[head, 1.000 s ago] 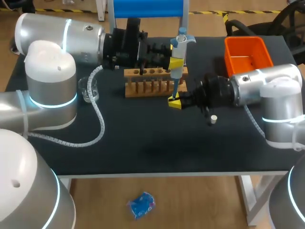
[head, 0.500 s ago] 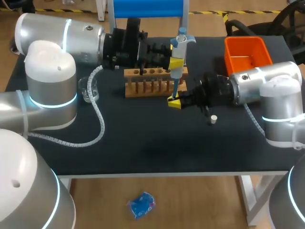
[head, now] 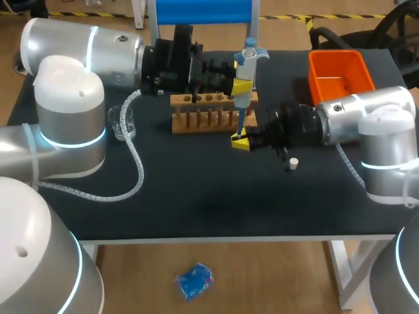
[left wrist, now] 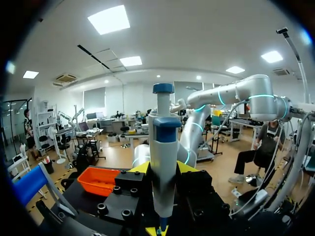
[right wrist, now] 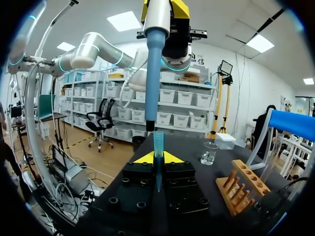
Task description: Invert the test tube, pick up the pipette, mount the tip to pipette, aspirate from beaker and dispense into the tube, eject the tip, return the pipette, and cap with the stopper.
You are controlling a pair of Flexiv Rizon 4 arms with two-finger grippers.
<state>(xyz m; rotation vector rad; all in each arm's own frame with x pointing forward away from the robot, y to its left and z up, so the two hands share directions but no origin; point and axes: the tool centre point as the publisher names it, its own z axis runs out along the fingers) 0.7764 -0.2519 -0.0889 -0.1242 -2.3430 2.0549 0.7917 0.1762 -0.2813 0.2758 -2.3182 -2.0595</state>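
Head view: left claw grips the upright pipette beside the wooden tube rack on the worktop.

Left wrist view: both fingers press the pipette's body.

Right wrist view: right claw is clamped on a pipette tip. The pipette's shaft ends just above it, possibly touching.

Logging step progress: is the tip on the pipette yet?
Off. The clear blue plastic tip stands in the right gripper, just under the nozzle of the white-and-blue pipette, not seated.
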